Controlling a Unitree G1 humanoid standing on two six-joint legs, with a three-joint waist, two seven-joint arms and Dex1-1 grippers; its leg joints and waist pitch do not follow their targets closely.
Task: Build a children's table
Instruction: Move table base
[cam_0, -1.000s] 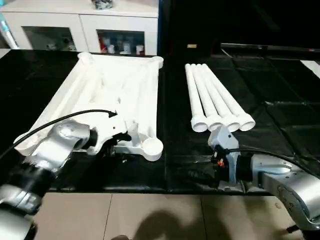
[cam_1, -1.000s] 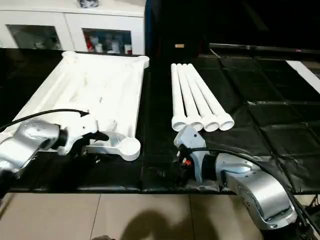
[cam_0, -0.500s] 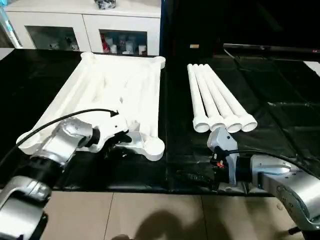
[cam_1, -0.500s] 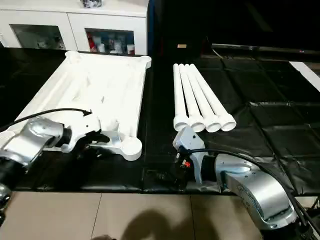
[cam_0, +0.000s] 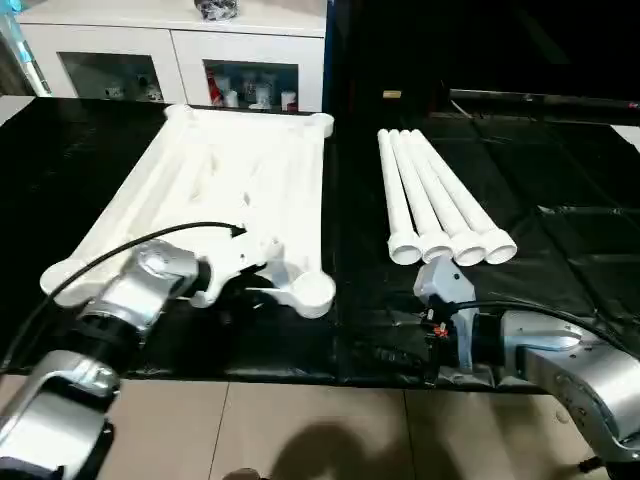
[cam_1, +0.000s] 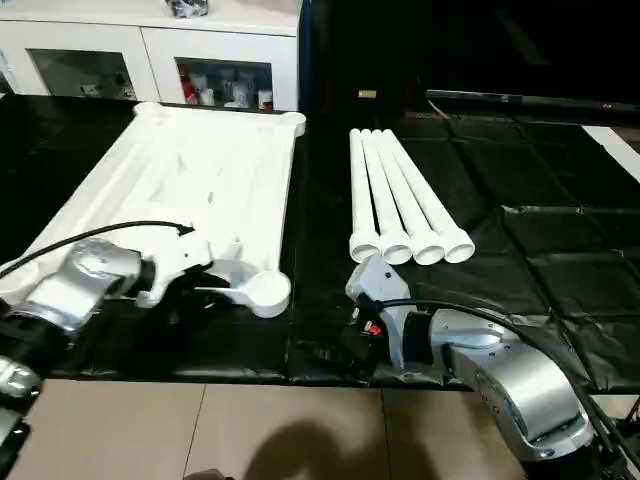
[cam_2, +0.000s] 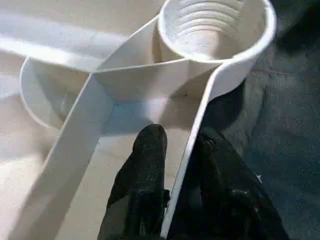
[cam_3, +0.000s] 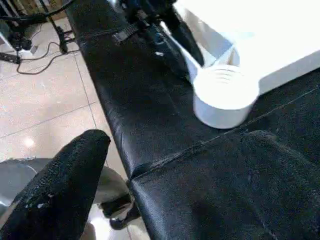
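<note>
Pinching the near rim wall of the upturned table top (cam_0: 240, 180) beside its corner socket (cam_2: 215, 27), the left gripper (cam_2: 172, 165) sat at the black surface's (cam_0: 560, 240) near edge; the right gripper (cam_3: 165, 175) stood spread below four legs (cam_0: 440, 195); a cabinet (cam_0: 170, 65) stood behind.

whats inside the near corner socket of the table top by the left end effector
The socket is an open round cup with stepped ridges ringing its inner wall and no leg in it. Its bottom is too washed out to read. The left end effector straddles the rim wall just beside it.

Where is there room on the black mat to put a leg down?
Bare black mat lies right of the four legs. A narrow strip runs between legs and tabletop. The near edge is crowded by both grippers.
</note>
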